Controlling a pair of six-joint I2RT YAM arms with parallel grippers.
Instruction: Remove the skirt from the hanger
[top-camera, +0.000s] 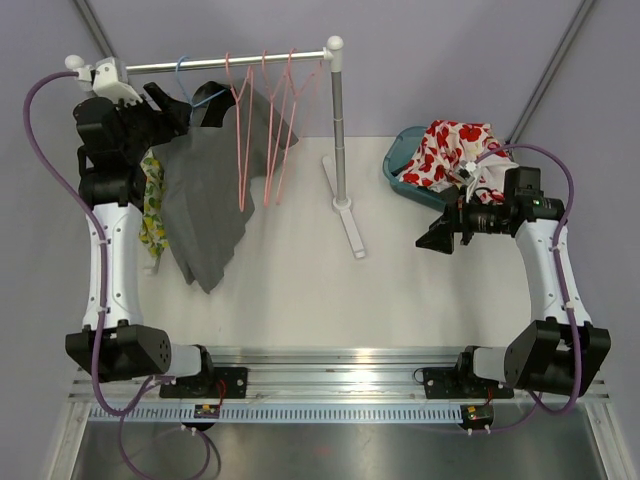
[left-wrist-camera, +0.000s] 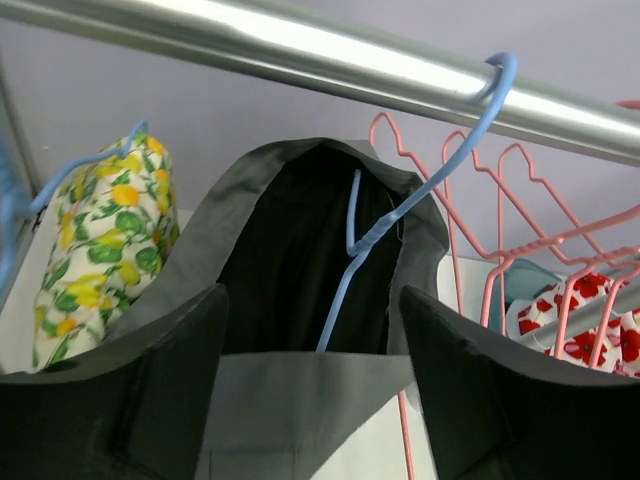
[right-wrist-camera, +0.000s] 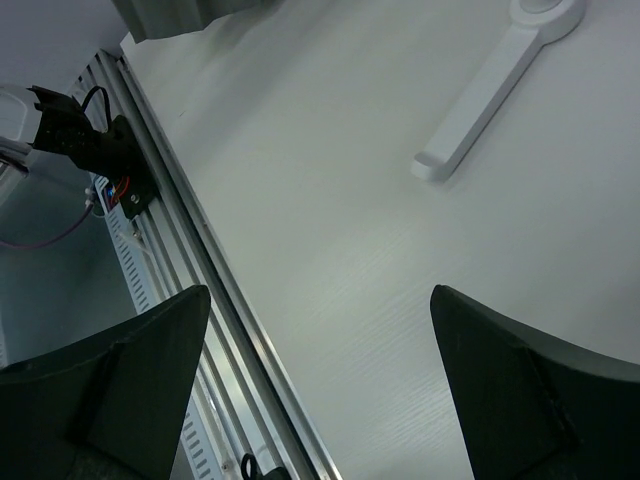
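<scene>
A grey skirt (top-camera: 205, 200) hangs on a blue hanger (top-camera: 185, 85) from the silver rail (top-camera: 230, 62) at the back left. In the left wrist view the skirt's waistband (left-wrist-camera: 300, 390) gapes open round the blue hanger (left-wrist-camera: 400, 210), which is hooked over the rail (left-wrist-camera: 330, 55). My left gripper (top-camera: 175, 115) is at the top of the skirt, just under the rail. Its jaws (left-wrist-camera: 313, 295) stand wide apart, with the near waistband edge lying between them. My right gripper (top-camera: 432, 240) is open and empty above the table at the right (right-wrist-camera: 320, 295).
Several pink hangers (top-camera: 265, 130) hang empty on the rail right of the skirt. A yellow floral garment (top-camera: 152, 200) hangs to its left (left-wrist-camera: 100, 240). The rack's post and foot (top-camera: 345, 215) stand mid-table. A teal basket (top-camera: 400, 165) holds red floral cloth (top-camera: 445, 150).
</scene>
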